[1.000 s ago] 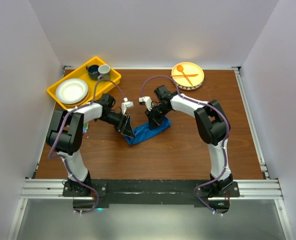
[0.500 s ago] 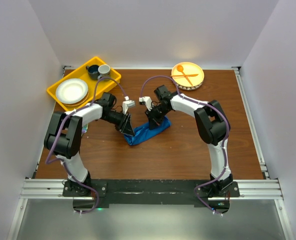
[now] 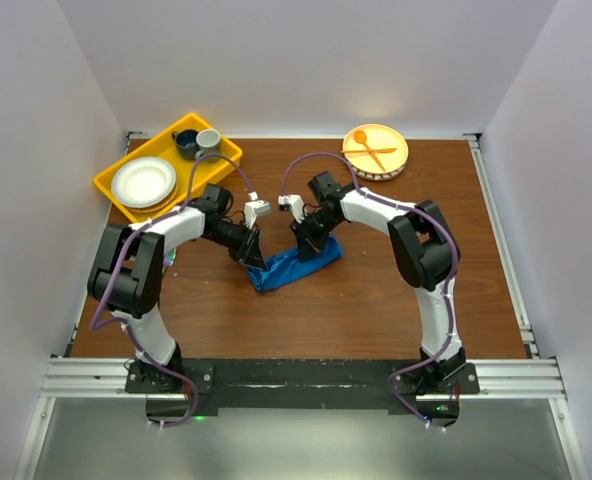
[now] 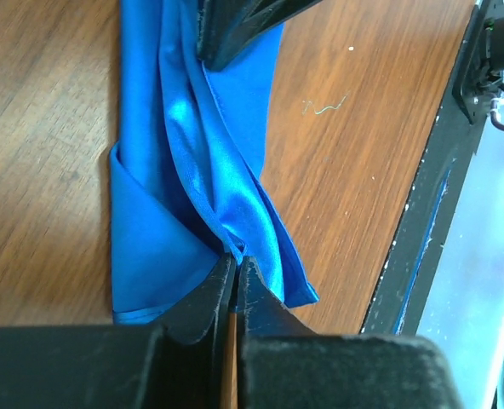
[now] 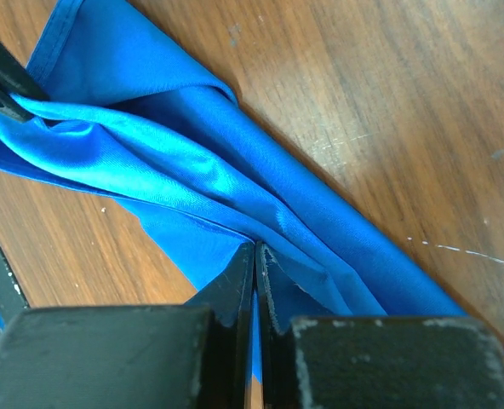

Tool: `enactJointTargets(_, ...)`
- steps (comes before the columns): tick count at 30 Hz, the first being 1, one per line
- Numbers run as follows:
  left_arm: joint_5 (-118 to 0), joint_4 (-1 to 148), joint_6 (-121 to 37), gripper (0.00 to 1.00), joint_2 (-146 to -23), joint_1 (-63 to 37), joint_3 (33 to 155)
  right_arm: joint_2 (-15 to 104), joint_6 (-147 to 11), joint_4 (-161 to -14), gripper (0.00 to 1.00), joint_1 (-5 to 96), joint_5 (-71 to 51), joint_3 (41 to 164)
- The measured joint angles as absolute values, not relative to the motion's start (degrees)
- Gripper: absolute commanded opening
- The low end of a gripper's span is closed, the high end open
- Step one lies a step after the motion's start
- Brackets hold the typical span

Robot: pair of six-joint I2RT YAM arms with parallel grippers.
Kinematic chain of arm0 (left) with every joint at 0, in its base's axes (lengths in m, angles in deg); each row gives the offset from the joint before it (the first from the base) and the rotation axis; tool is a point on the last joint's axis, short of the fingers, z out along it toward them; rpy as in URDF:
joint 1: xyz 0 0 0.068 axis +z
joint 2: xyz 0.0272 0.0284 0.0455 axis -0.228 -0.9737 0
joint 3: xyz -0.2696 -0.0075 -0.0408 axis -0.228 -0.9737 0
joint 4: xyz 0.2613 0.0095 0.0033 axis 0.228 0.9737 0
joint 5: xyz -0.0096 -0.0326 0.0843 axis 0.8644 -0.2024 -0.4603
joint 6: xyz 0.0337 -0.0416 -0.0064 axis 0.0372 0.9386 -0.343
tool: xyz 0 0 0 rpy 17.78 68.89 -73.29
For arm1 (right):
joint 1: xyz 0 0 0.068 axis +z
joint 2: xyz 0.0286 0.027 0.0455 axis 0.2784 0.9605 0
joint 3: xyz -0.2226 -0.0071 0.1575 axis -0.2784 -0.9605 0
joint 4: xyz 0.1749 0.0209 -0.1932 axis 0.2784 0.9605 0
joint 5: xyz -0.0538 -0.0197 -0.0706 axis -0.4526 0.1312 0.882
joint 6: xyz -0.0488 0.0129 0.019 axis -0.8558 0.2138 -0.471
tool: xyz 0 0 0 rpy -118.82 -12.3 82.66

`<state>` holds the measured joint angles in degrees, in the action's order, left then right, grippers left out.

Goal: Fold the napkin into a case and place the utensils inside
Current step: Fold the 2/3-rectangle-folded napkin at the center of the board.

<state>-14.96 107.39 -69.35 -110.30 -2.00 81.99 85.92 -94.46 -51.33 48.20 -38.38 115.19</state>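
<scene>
**Pinching the napkin at both ends: folding step in hand**

Item: napkin (image 3: 298,266), bright blue cloth. Location: middle of the counter (image 3: 336,320), between the two arms. Condition: gathered into a long, rumpled strip that runs diagonally, with loose ridges along its length. It is not a flat, neat case.

Item: left gripper (image 3: 257,262). State: clenched on the napkin. The left wrist view shows the jaws pressed together on a raised ridge of cloth at the strip's near-left end, with a flat triangular flap lying beside it.

Item: right gripper (image 3: 305,250). State: clenched on the napkin. The right wrist view shows the jaws nipped onto an edge fold toward the strip's other end. The two grippers sit near each other, one at each end of the same ridge.

Item: utensils. Seen on the plate at far right, and none lie on or in the cloth.

Other stock: yellow tray (image 3: 104,186) holding a white plate (image 3: 143,182), far left. Pale yellow plate (image 3: 394,160) with an orange spoon and fork (image 3: 369,151), far right. All stand well apart from the napkin.

Step, as judged: the fold is under way and the pouch is unfinished.

Next move calls for: the left gripper letting go and moving off while the right stays on the napkin. The ridge must still flatten into a straight fold, and an open mouth must remain for the utensils. Uneven pull would likely skew the strip.
</scene>
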Motion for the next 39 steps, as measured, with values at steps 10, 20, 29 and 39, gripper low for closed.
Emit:
enactJointTargets(10,-10.15,108.39,-71.06,0.53,-110.30,-2.00,81.99,85.92,-93.46,-50.15,0.00,48.42,-38.47,115.19)
enactJointTargets(20,-9.16,110.08,-72.52,0.24,-109.73,-2.00,81.79,85.92,-93.00,-49.97,0.00,48.50,-38.44,115.19)
enactJointTargets(29,-10.19,104.07,-67.45,0.41,-108.00,1.28,80.33,85.92,-93.02,-50.00,0.00,48.53,-38.33,115.17)
enactJointTargets(39,-10.80,106.08,-78.09,0.35,-102.25,1.70,80.94,85.92,-93.00,-50.00,0.00,48.57,-38.25,115.17)
